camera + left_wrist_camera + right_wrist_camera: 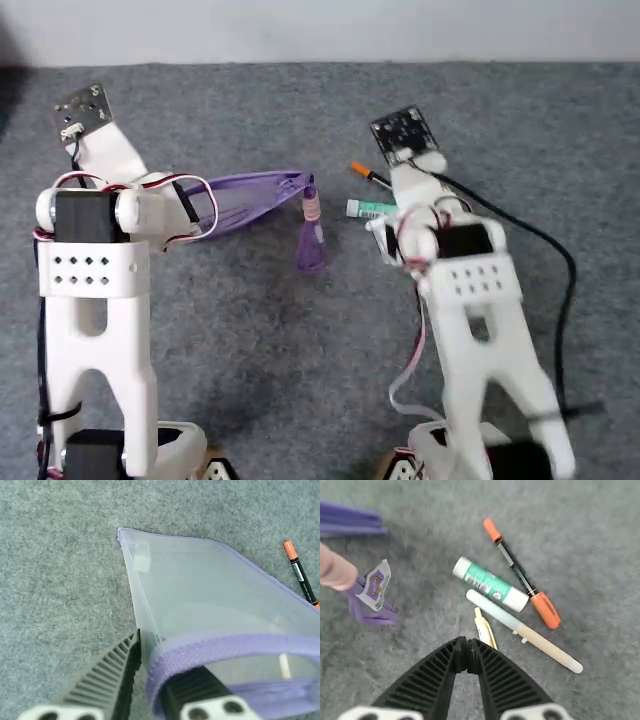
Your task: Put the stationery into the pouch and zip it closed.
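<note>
My left gripper [152, 667] was clamped on the purple rim of the clear pouch [210, 595]. My right gripper [466, 656] was pressed together, empty, beside the pouch. The glue stick [490, 584], orange-capped pen [520, 575] and cream pen [522, 630] lay outside the pouch.

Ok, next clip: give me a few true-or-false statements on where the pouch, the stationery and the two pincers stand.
1. The left pincer is shut on the pouch. True.
2. The glue stick is inside the pouch. False: it lies on the carpet, outside the pouch.
3. The right pincer is shut and empty. True.
4. The orange-capped marker is held in the right pincer. False: it lies on the carpet beside the glue stick.
</note>
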